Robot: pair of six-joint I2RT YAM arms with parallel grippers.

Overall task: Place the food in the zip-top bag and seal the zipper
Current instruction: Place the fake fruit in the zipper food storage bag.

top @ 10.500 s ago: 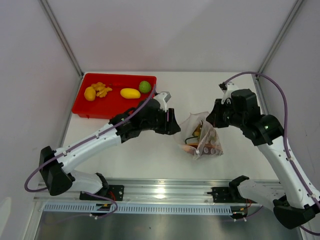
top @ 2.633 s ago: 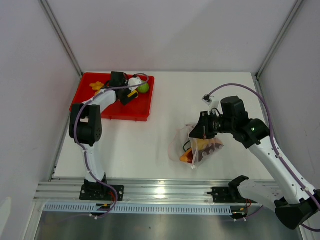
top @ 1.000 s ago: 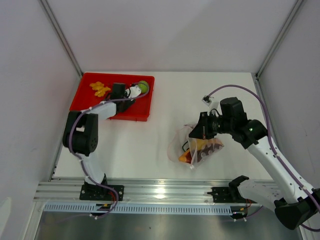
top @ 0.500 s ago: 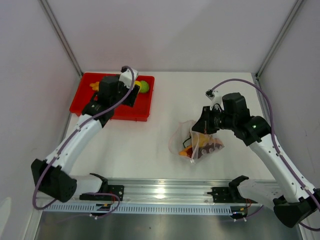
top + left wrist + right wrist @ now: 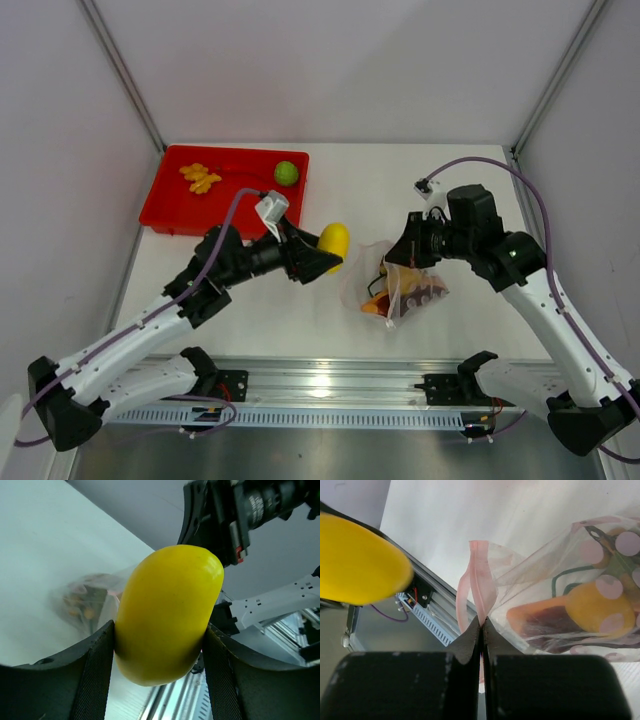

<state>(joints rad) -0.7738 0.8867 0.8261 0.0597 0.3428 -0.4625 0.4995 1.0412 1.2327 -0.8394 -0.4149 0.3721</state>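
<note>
1. The left pincer (image 5: 324, 250) is clamped on the yellow mango (image 5: 167, 612), one finger (image 5: 97, 675) pressed against each flank of the fruit, and the mango's rounded end pokes out past the fingertips.
2. The mango is held up off the desk (image 5: 300, 320).
3. Just ahead of the left pincer stands the open mouth of the zip-top bag (image 5: 400, 290), close to the mango's tip but apart from it.
4. The right pincer (image 5: 481, 622) is pressed together on the pink zipper strip (image 5: 479, 580), pinching a fold of it, and the strip rises straight out from between the closed tips.
5. The clear, crinkled bag hangs to one side of the right pincer and sags down onto the desk.
6. Inside the bag, right beside the right pincer, lie an orange piece (image 5: 535, 615), a yellow piece (image 5: 590, 605) and some brown and green food; what exactly each one is cannot be told through the film.
7. Well behind the left pincer sits the red tray (image 5: 170, 212), with the lime (image 5: 287, 173) in one far corner and the orange pieces (image 5: 201, 178) in the other.
</note>
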